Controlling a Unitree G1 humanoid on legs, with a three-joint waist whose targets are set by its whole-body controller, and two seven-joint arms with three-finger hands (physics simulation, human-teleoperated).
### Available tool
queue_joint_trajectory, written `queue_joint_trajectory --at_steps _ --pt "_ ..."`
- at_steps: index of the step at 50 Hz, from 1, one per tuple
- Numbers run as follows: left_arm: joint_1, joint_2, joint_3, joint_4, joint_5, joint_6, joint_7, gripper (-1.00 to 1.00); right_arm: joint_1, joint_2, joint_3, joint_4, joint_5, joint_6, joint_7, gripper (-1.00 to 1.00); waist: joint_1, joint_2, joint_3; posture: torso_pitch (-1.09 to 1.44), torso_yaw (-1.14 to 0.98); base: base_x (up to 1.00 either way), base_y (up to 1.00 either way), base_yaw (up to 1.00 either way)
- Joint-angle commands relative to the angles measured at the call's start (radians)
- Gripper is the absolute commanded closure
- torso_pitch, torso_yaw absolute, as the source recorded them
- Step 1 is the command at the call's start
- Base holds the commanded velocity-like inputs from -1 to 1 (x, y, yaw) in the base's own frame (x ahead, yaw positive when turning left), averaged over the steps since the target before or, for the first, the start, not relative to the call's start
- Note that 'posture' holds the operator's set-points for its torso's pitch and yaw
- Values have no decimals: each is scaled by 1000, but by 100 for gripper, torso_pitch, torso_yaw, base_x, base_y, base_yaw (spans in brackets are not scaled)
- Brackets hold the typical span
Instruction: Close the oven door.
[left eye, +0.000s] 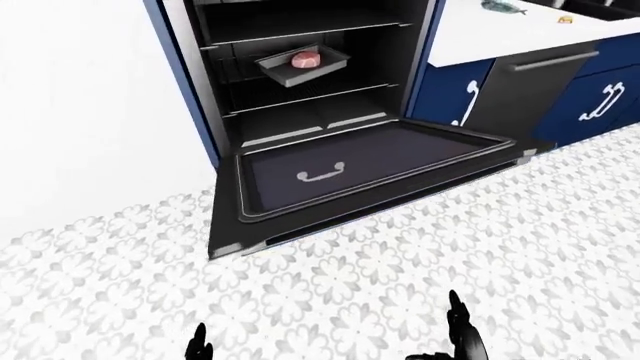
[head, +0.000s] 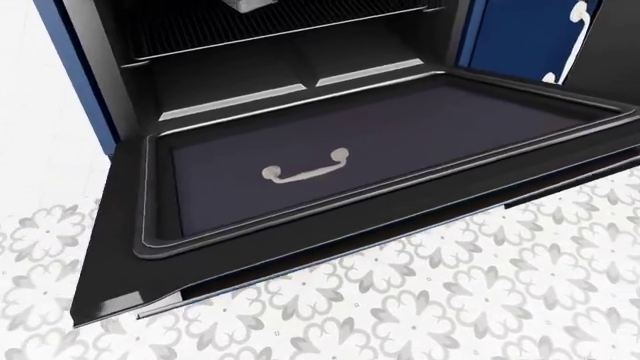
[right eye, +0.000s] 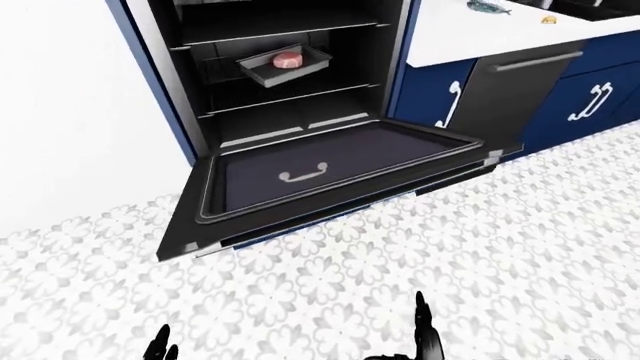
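Two hands low, oven door (left eye: 370, 161) fully down.
Left hand (left eye: 199, 346), right hand (left eye: 462, 337): fingertips only, grip state can't tell; lift evenly from under door's outer edge.

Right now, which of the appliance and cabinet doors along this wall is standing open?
Only the oven door, dropped flat over the patterned floor with its glass facing up. The blue cabinet doors and the dark dishwasher front sit flush and shut.
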Motion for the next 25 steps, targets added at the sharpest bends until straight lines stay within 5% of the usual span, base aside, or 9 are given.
queue_joint_trajectory --at_steps 1,7,9,10,11,12,22,25 --pt "-9 25 11 -25 -16 -34 7 -100 -16 -2 3 -24 -1 -29 3 -100 5 4 -8 0 0 0 33 0" --pt "-10 27 8 -25 -22 -33 4 -100 -39 -21 -14 -5 4 -13 28 -100 8 91 4 0 0 0 32 0" --pt "-10 27 8 -25 -24 -33 3 -100 -32 -13 -17 -8 -7 -21 19 -100 11 158 -12 0 0 0 33 0" --pt "-10 28 7 -25 -25 -33 4 -100 -36 -15 -24 -7 -4 -14 30 -100 6 165 -27 0 0 0 33 0" --pt "-11 28 6 -25 -25 -32 4 -100 -41 -19 -28 -6 -3 -9 36 -100 21 135 -6 0 0 0 32 0" --pt "-11 28 6 -25 -25 -32 3 -100 -29 -11 -17 -9 -23 -34 1 -100 19 135 4 0 0 0 33 0" --pt "-20 35 20 -23 -20 -20 -7 -100 -15 3 -3 -21 -17 -42 -9 -100 17 40 6 0 0 0 33 0" --pt "-20 35 23 -23 -16 -20 -7 -100 -15 2 -2 -20 -12 -39 -4 -100 15 -10 2 0 0 0 33 0"
